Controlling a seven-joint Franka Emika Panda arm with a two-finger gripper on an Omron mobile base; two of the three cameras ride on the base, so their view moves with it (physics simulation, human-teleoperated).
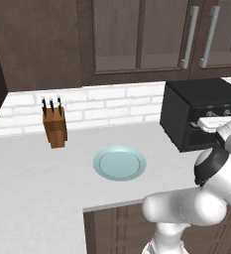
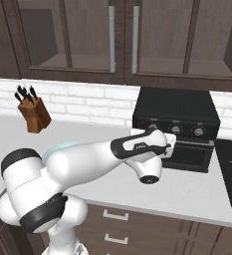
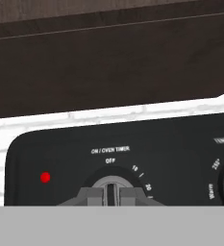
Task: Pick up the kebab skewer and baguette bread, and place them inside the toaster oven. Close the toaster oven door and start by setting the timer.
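Observation:
The black toaster oven (image 1: pixel 186 106) (image 2: pixel 176 105) stands at the back right of the counter. Its door (image 2: pixel 191 154) is closed. In the hand view my gripper (image 3: pixel 111 196) is shut on the timer knob (image 3: pixel 111 185), labelled ON / OVEN TIMER, with one fingertip on each side of the knob's ridge. A red light (image 3: pixel 45 177) glows left of the knob. From the right base view, the white hand (image 2: pixel 163 144) presses against the oven's control row at its left end. The kebab skewer and baguette bread are hidden from view.
An empty pale blue plate (image 1: pixel 119 162) lies mid-counter. A wooden knife block (image 1: pixel 55 126) (image 2: pixel 34 114) stands by the brick wall at the left. Glass-front cabinets (image 2: pixel 122 35) hang overhead. A dark cooktop (image 2: pixel 231 172) lies right of the oven.

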